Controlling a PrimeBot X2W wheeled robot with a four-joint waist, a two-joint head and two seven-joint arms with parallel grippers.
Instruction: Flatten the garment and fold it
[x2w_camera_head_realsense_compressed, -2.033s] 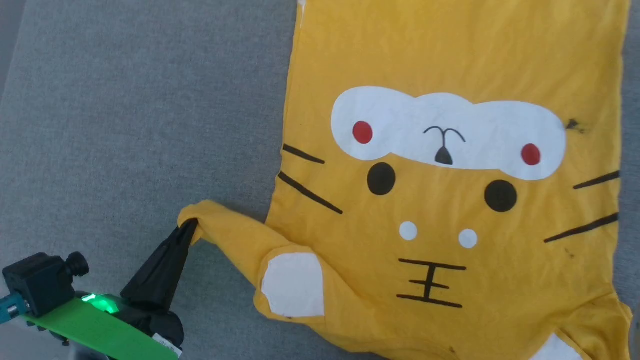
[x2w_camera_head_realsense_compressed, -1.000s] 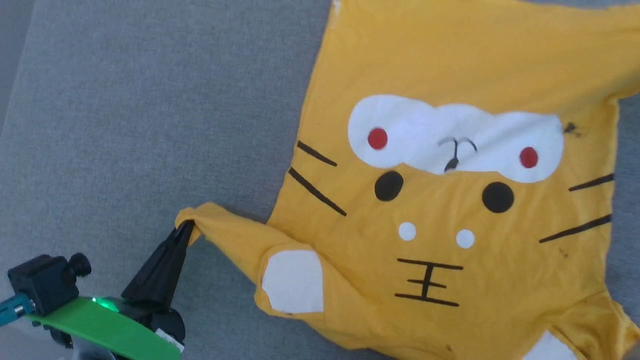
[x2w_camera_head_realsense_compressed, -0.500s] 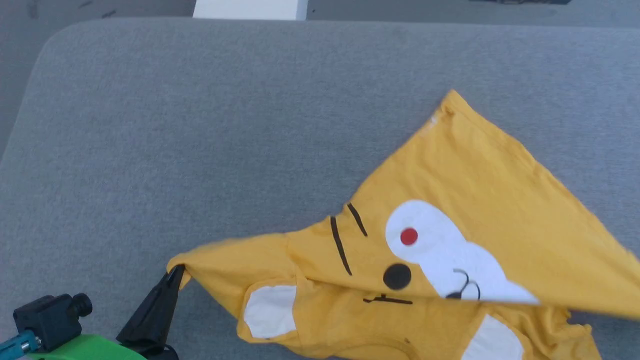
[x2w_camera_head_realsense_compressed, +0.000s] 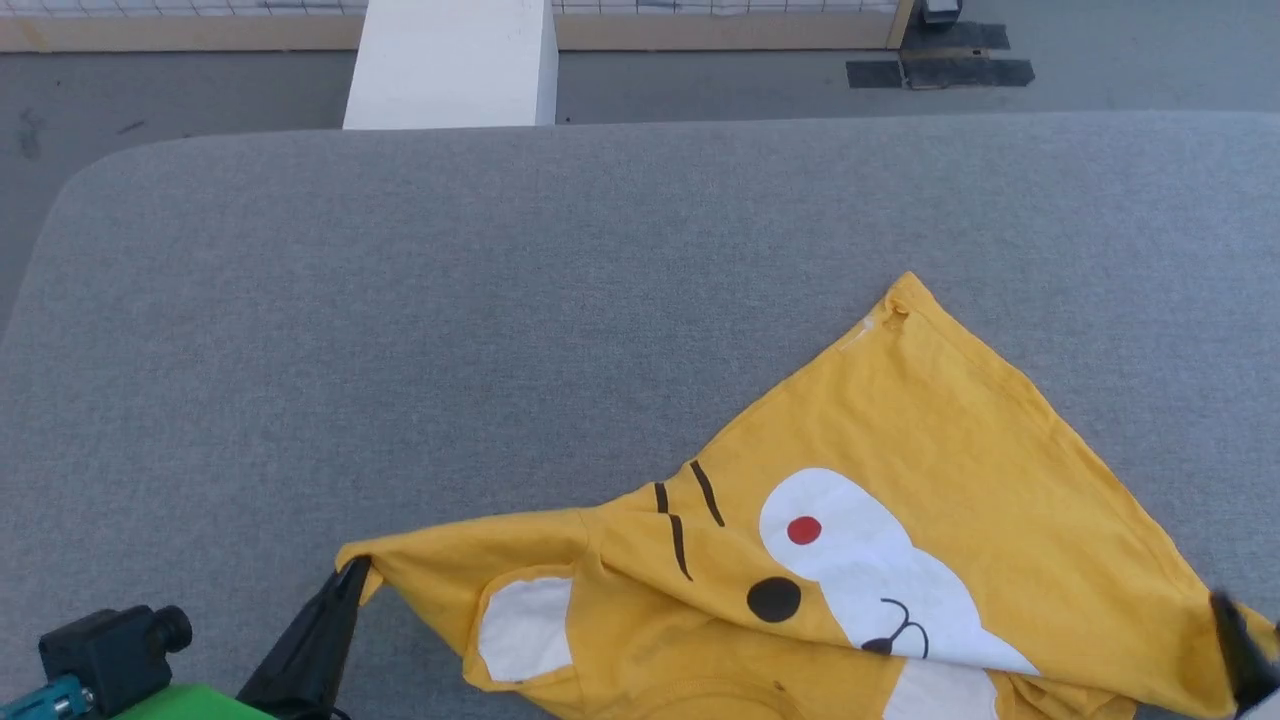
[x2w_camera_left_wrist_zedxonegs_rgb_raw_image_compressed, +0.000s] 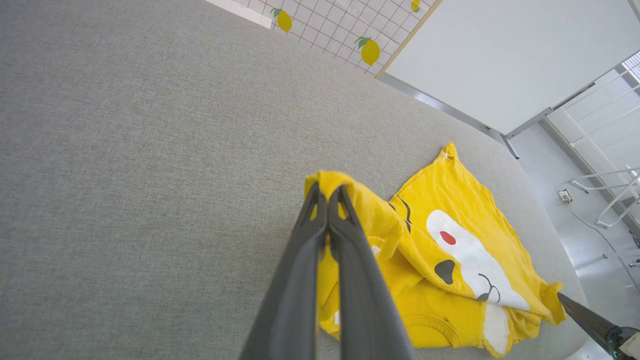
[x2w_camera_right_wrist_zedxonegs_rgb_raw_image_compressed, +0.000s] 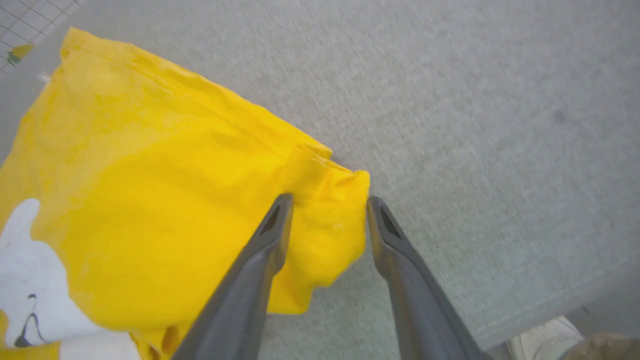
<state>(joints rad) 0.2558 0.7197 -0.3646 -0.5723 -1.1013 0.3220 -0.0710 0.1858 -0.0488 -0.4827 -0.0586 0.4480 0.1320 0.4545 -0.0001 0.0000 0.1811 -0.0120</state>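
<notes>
The garment (x2w_camera_head_realsense_compressed: 900, 430), a bright yellow T-shirt with a cartoon cat face, lies on the grey table (x2w_camera_head_realsense_compressed: 400, 300) at the near right. Its far part is folded diagonally over the near part, and one red cheek and one black eye show. My left gripper (x2w_camera_head_realsense_compressed: 352, 572) at the lower left is shut on the tip of a sleeve. The left wrist view shows that pinch (x2w_camera_left_wrist_zedxonegs_rgb_raw_image_compressed: 327, 192) on the yellow cloth (x2w_camera_left_wrist_zedxonegs_rgb_raw_image_compressed: 450, 200). My right gripper (x2w_camera_right_wrist_zedxonegs_rgb_raw_image_compressed: 327, 202) stands open at the garment's right corner. A loose flap of the shirt (x2w_camera_right_wrist_zedxonegs_rgb_raw_image_compressed: 150, 175) lies between its spread fingers.
A white block (x2w_camera_head_realsense_compressed: 450, 65) stands on the floor beyond the table's far edge. Black patches (x2w_camera_head_realsense_compressed: 940, 70) lie on the floor at the back right. The table's rounded corner is at the far left. A white shoe (x2w_camera_right_wrist_zedxonegs_rgb_raw_image_compressed: 540, 342) shows below the near table edge.
The head camera has tilted up. The shirt, spread flat before, is now folded diagonally toward me. The right gripper has opened at the corner. The left stays shut on the sleeve.
</notes>
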